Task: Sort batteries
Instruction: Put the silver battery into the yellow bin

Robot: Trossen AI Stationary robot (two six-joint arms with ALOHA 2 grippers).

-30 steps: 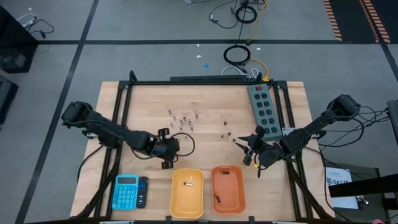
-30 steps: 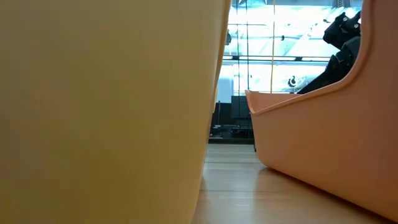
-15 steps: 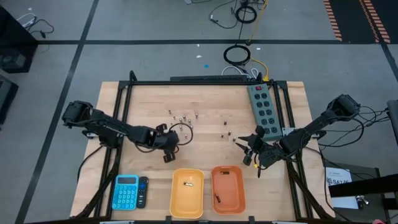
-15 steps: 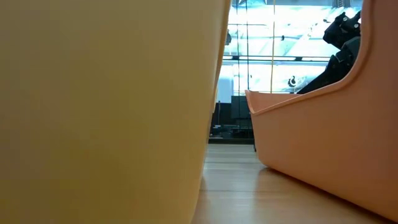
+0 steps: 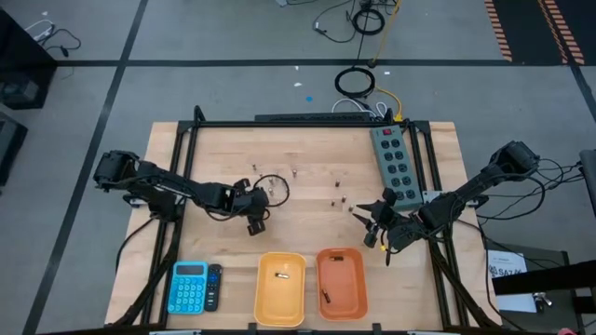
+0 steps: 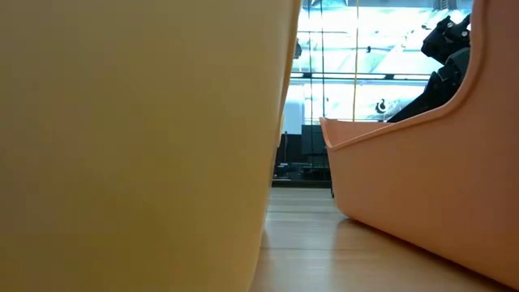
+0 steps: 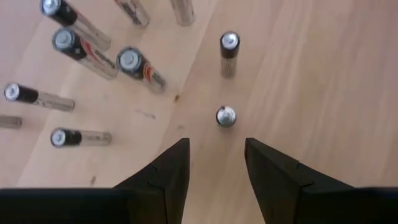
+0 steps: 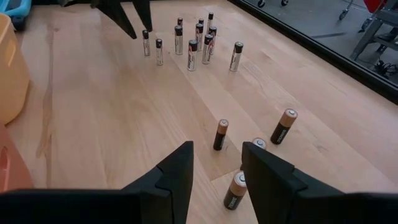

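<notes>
Several silvery batteries (image 7: 86, 51) stand upright on the wood in a cluster (image 5: 295, 171) at the table's middle. My left gripper (image 7: 216, 154) is open above that cluster (image 5: 265, 191), pointing down. One small upright battery (image 7: 226, 116) stands just ahead of its fingertips, untouched. Four darker copper-topped batteries (image 8: 283, 126) stand farther right (image 5: 340, 197). My right gripper (image 8: 217, 149) is open and low beside them (image 5: 372, 221), with one dark battery (image 8: 220, 134) just beyond its fingertips. One battery (image 5: 282, 274) lies in the yellow bin, and two dark ones (image 5: 325, 296) in the orange bin.
The yellow bin (image 5: 264, 302) and orange bin (image 5: 359, 279) sit at the near edge and fill the low view (image 6: 138, 146). A blue calculator (image 5: 189, 287) and a dark remote (image 5: 213, 287) lie near left. A grey power strip (image 5: 395, 163) lies far right. Bare wood separates the two battery groups.
My left gripper has moved from near the yellow bin toward the table's far edge, coming over the silvery battery cluster. The right arm and the batteries have stayed where they were.
</notes>
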